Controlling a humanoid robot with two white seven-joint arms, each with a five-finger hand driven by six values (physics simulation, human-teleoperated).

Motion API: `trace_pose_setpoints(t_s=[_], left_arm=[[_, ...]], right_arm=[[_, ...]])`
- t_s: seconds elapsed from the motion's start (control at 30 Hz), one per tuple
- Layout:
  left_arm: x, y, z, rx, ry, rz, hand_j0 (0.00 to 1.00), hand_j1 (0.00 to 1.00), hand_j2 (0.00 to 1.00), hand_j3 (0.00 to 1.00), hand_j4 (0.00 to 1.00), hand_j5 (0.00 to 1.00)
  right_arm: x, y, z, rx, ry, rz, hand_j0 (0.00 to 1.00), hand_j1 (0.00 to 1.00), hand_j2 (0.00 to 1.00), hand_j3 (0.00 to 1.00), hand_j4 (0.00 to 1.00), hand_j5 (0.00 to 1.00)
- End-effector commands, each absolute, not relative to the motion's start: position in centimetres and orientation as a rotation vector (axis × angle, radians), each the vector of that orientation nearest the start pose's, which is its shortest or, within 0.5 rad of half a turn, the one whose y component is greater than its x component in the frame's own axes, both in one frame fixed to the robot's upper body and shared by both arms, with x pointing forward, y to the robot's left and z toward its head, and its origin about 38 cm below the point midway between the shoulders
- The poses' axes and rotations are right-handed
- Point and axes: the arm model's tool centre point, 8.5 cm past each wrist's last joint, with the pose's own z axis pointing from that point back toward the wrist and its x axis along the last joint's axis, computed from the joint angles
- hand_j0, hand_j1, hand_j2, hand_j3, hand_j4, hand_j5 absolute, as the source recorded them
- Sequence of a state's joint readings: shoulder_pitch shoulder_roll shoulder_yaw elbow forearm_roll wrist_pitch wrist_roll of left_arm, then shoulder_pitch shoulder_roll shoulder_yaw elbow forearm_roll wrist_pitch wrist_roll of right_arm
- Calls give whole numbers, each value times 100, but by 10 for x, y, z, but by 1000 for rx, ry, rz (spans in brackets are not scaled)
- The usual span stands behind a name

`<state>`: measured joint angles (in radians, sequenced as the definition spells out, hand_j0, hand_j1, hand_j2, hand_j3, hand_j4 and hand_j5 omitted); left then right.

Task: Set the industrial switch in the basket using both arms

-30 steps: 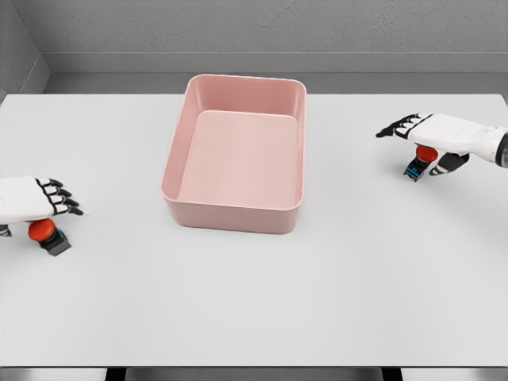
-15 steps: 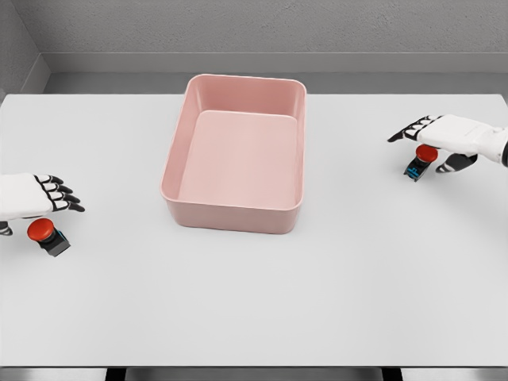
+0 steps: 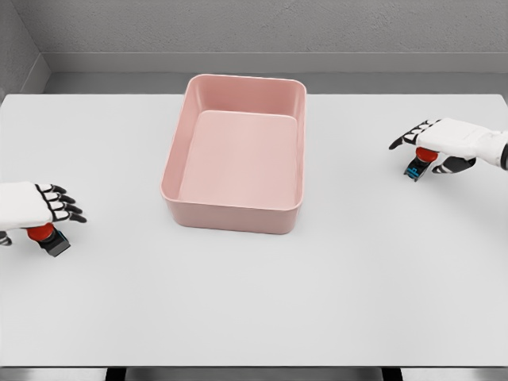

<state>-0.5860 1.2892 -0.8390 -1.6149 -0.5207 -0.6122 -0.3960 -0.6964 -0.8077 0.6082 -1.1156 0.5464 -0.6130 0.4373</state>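
Observation:
Two industrial switches lie on the white table, each a red button on a black base. The left switch [image 3: 48, 237] sits near the left edge, partly covered by my left hand [image 3: 57, 208], which hovers just over it with fingers spread and holds nothing. The right switch [image 3: 419, 163] lies at the far right under my right hand [image 3: 421, 144]. That hand's fingers reach flat over the button and its thumb sits beside the base, not closed on it. The pink rectangular basket [image 3: 230, 215] stands empty at the table's middle, well apart from both hands.
The white table [image 3: 254, 294] runs to a front edge at the bottom of the view. A grey wall stands behind the table's back edge. Wide bare tabletop separates each switch from the basket.
My left hand has dropped lower onto its switch, hiding most of the red button. My right hand has shifted slightly right and down over its switch. Basket and switches have not moved.

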Motion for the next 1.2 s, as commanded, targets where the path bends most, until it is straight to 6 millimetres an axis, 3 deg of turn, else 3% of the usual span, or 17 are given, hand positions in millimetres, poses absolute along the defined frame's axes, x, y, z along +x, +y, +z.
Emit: trace_pose_setpoints(t_s=[0.0, 0.1, 0.17, 0.27, 0.5, 0.77, 1.17], left_arm=[[352, 409, 209, 484, -910, -2379, 100, 100, 100, 100, 100, 100], [349, 400, 211, 471, -935, -2400, 100, 100, 100, 100, 100, 100], [349, 398, 211, 471, -940, -2402, 99, 99, 99, 99, 99, 99], [349, 397, 210, 466, -942, -2404, 92, 92, 92, 92, 92, 92], [346, 398, 205, 448, -926, -2409, 75, 75, 75, 75, 75, 75], [346, 398, 205, 447, -922, -2410, 70, 70, 70, 70, 70, 70], [348, 397, 209, 459, -928, -2413, 43, 43, 43, 43, 43, 43]], right_arm=[[469, -385, 187, -578, -1180, 1958, 84, 84, 84, 84, 84, 84], [467, -385, 185, -573, -1180, 1959, 83, 83, 83, 83, 83, 83], [467, -384, 185, -571, -1180, 1960, 78, 78, 78, 78, 78, 78], [467, -383, 185, -569, -1180, 1964, 71, 71, 71, 71, 71, 71], [464, -385, 179, -567, -1162, 1972, 65, 65, 65, 65, 65, 65], [465, -386, 181, -578, -1155, 1976, 55, 55, 55, 55, 55, 55], [465, -387, 181, -571, -1140, 1982, 45, 45, 45, 45, 45, 45]])
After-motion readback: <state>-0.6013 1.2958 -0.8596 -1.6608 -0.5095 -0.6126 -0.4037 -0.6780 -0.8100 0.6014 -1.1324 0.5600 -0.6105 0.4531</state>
